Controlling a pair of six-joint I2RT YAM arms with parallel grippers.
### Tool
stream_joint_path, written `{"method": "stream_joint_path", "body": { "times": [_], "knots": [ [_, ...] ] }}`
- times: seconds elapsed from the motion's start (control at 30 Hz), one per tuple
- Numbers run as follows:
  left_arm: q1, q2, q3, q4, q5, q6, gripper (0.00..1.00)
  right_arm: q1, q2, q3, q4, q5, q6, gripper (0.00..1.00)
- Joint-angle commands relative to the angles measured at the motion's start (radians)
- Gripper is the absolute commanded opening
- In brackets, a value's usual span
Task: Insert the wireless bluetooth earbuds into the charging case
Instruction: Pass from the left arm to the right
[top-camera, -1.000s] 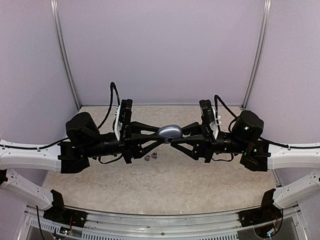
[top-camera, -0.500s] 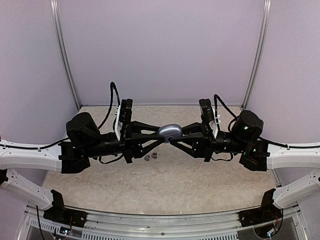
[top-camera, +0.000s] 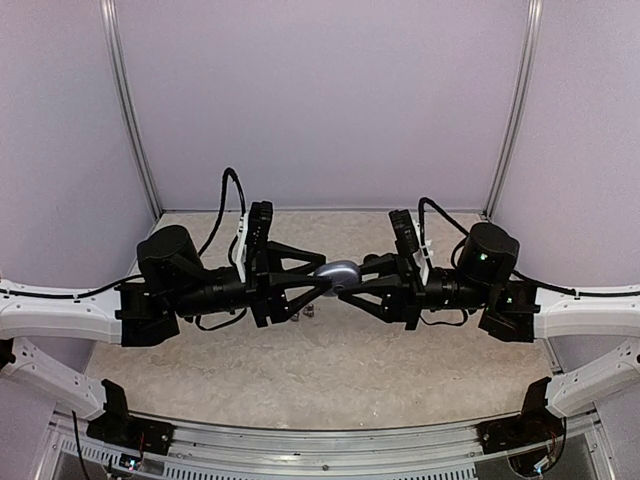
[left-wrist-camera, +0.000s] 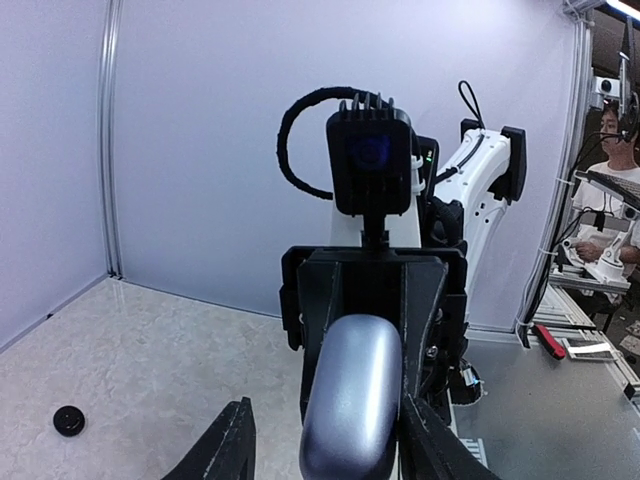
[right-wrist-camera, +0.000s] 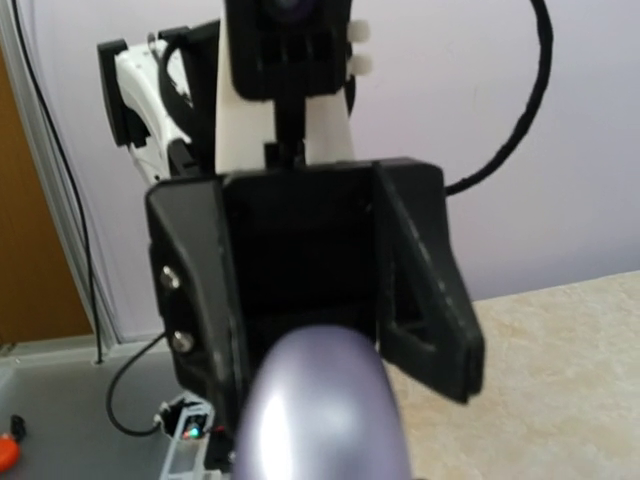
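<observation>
Lilac walls (top-camera: 320, 100) box in a pale, marbled desk (top-camera: 350, 360). Above its middle the two arms meet nose to nose at the case (top-camera: 338, 272), a smooth silvery-grey pebble with a soft sheen. It is probably held aloft so one hand can steady it while the other works the lid. The right hand (top-camera: 352, 282) is clenched on it. The left hand (top-camera: 322, 281) stands released, one finger clear of the shell. The tiny earbuds (top-camera: 309, 311) lie on the desk just below, not yet inserted.
</observation>
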Motion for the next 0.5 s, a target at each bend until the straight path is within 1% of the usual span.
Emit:
{"method": "stream_joint_path", "body": {
  "times": [0.0,0.13,0.33,0.47],
  "knots": [
    [-0.001,-0.016,0.048,-0.02,-0.066,-0.01,0.49,-0.004,-0.025,0.025,-0.04,-0.011,-0.06,0.04],
    [0.004,-0.015,0.062,-0.022,-0.074,-0.026,0.49,-0.004,-0.031,0.022,-0.054,-0.021,-0.085,0.0],
    [0.023,-0.017,0.069,-0.035,-0.115,-0.047,0.49,-0.004,-0.041,0.011,-0.043,-0.051,-0.1,0.0],
    [0.044,-0.017,0.072,-0.052,-0.135,-0.062,0.49,-0.004,-0.048,0.004,-0.042,-0.044,-0.102,0.0]
  ]
}}
